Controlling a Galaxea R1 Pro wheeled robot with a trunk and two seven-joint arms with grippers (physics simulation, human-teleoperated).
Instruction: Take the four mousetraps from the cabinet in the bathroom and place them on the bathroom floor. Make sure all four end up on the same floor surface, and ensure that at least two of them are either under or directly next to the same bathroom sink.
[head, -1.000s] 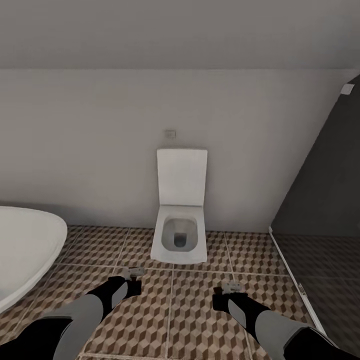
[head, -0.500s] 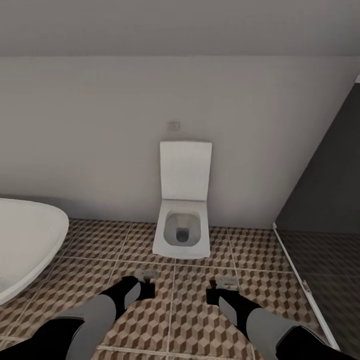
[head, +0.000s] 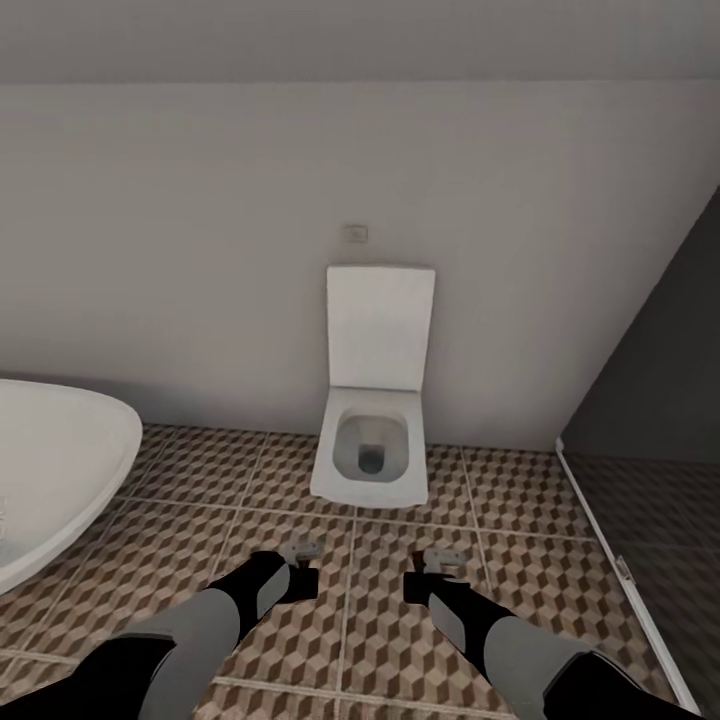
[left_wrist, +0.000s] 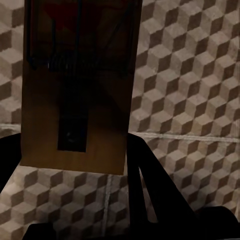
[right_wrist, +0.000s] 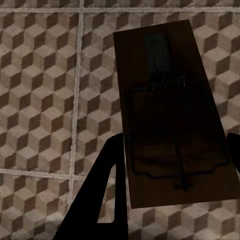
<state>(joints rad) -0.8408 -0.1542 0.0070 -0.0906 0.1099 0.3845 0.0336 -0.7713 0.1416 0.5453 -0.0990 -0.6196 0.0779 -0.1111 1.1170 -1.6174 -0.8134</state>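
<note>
Each gripper holds one mousetrap above the bathroom floor (head: 180, 540) of cube-pattern tiles. My left gripper (head: 300, 572) is shut on a brown mousetrap (head: 303, 550); the left wrist view has that mousetrap (left_wrist: 75, 100) between the black fingers (left_wrist: 150, 185) of the left gripper (left_wrist: 70, 155). My right gripper (head: 428, 580) is shut on a darker mousetrap (head: 446, 558). In the right wrist view this mousetrap (right_wrist: 170, 115) sits wire side up in the right gripper (right_wrist: 175, 145). The cabinet and the sink are out of view.
A white toilet (head: 372, 440) stands against the wall straight ahead. A white bathtub (head: 50, 480) curves in at the left. The glass shower stall (head: 650, 480) with its raised sill (head: 610, 560) closes off the right.
The camera has moved, so the toilet sits a little higher and further right in the picture. Both grippers have drawn closer together, still holding their mousetraps.
</note>
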